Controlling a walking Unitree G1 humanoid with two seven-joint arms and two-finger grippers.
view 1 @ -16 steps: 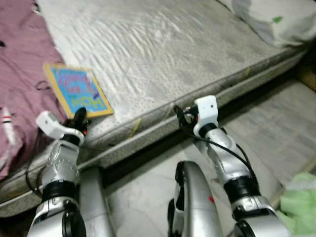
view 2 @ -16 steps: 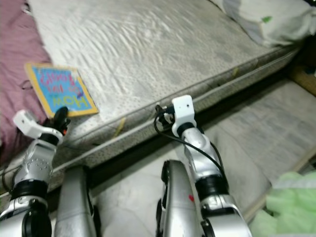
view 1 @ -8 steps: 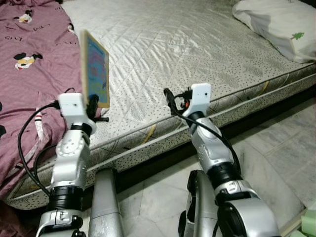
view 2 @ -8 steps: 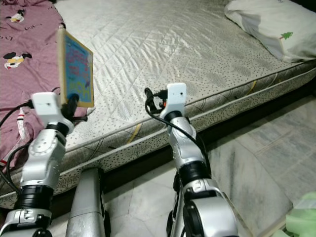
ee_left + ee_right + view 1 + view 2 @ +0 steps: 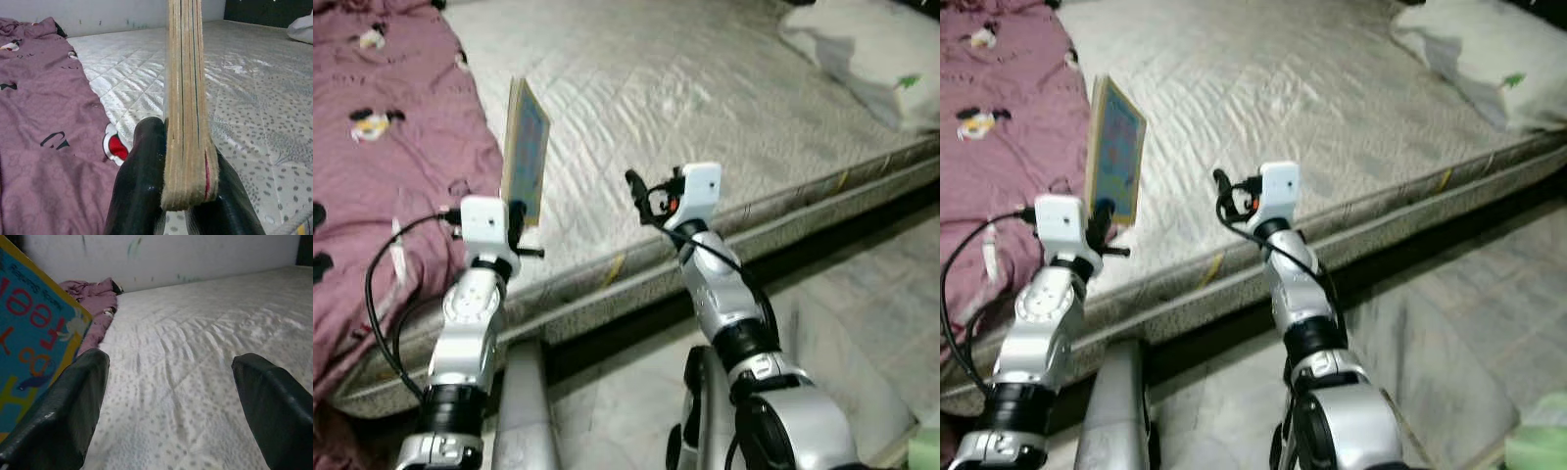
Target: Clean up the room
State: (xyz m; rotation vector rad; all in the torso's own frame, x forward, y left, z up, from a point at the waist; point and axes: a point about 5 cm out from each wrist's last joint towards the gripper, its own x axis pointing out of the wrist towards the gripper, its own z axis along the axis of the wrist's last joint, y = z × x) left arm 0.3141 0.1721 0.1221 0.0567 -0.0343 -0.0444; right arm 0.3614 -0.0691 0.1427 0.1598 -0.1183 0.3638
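A thin children's book (image 5: 526,152) with a blue cover and yellow border stands upright on edge above the mattress (image 5: 705,88). My left gripper (image 5: 514,217) is shut on its lower edge; in the left wrist view the two black fingers (image 5: 142,181) pinch the book's pages (image 5: 186,98). My right gripper (image 5: 641,191) hangs open over the mattress's front edge, to the right of the book, with nothing between its fingers (image 5: 63,416). The book's cover (image 5: 34,347) shows beside them.
A maroon cartoon-print blanket (image 5: 382,157) covers the mattress's left part. A white pillow (image 5: 871,59) lies at the far right corner. Marble floor (image 5: 862,304) runs along the bed's front. A green thing (image 5: 1542,446) sits at the lower right.
The book was lifted from lying flat on the mattress to standing upright in my left gripper. The camera view has shifted and both arms have risen slightly.
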